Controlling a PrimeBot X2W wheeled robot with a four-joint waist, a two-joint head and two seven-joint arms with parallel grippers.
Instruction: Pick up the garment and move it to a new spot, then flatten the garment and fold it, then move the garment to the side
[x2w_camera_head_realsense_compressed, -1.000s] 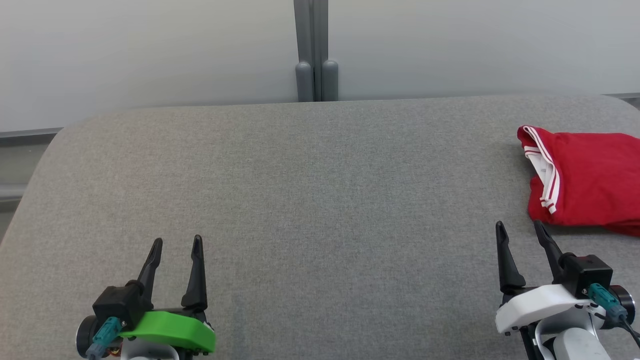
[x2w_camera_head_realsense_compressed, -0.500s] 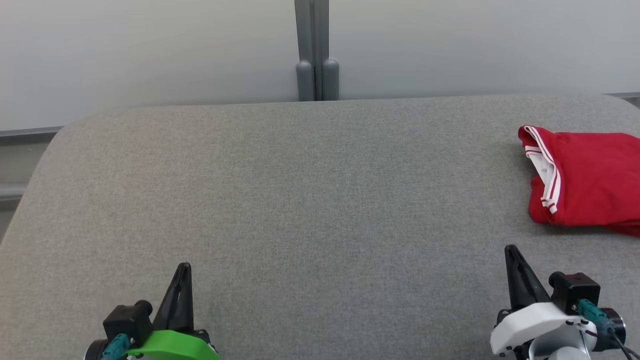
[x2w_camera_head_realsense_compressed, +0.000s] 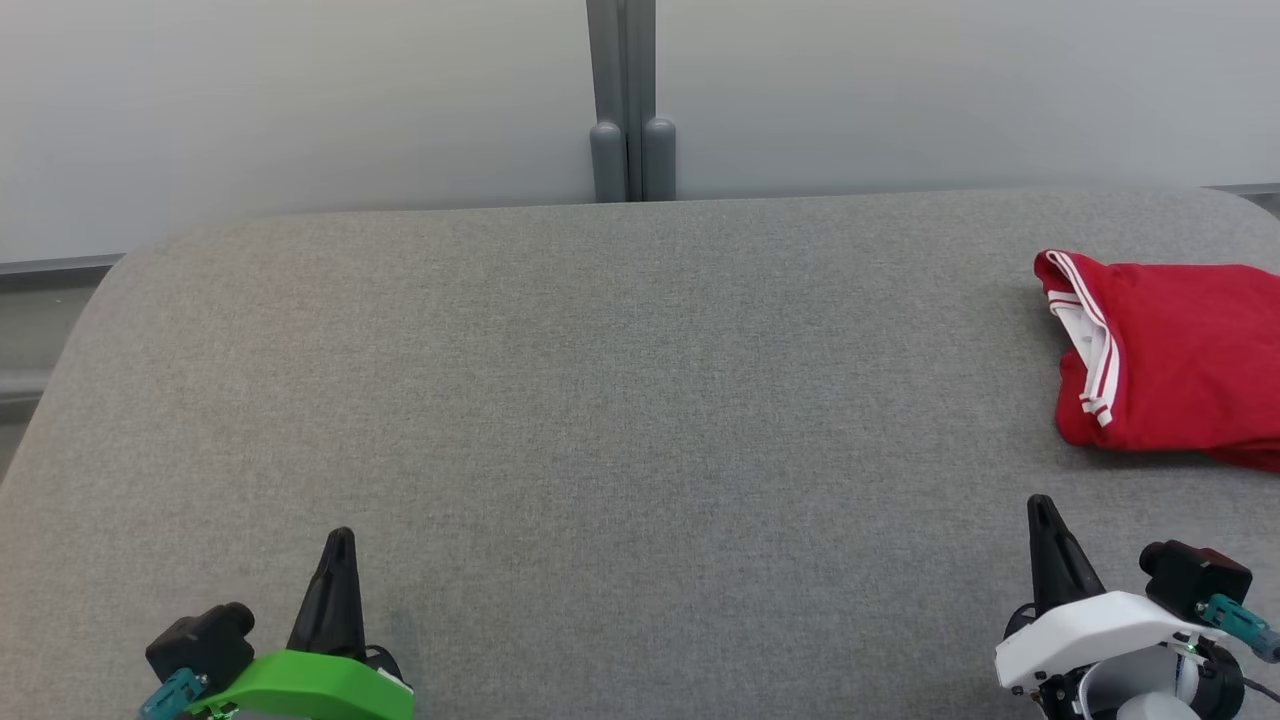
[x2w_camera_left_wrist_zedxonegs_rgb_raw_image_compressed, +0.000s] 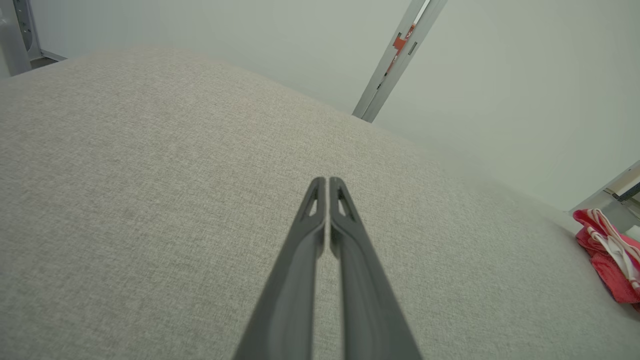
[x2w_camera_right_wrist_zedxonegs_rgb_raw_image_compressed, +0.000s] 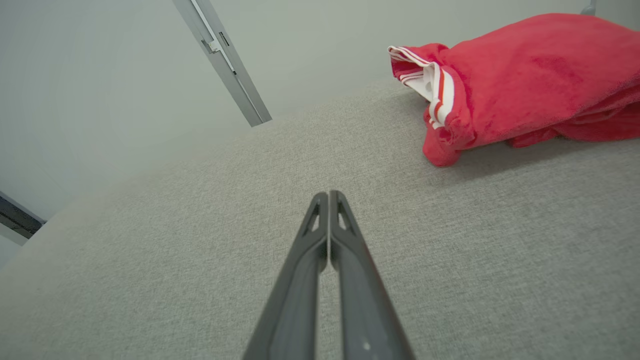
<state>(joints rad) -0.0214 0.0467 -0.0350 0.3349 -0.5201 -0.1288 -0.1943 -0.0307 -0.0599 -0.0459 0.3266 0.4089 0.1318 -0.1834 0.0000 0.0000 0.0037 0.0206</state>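
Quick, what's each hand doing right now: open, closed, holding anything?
Left hand: closed, holding nothing.
Right hand: closed, holding nothing.

Soft, even, bright light fills all three views, with no glare. The grey woven-fabric surface (x2w_camera_head_realsense_compressed: 640, 400) shows its weave crisply in the head view, with a faint pinkish cast toward its far left. The folded red garment with white stripes (x2w_camera_head_realsense_compressed: 1180, 360) lays a thin, soft-edged shadow on the cloth along its near edge, broader in the right wrist view. Both wrist views distort: the surface bulges like a dome and the grey metal post (x2w_camera_left_wrist_zedxonegs_rgb_raw_image_compressed: 391, 65) leans. The long dark fingers of the left claw (x2w_camera_left_wrist_zedxonegs_rgb_raw_image_compressed: 327, 181) and right claw (x2w_camera_right_wrist_zedxonegs_rgb_raw_image_compressed: 328, 194) go slightly soft toward the bottom edge.
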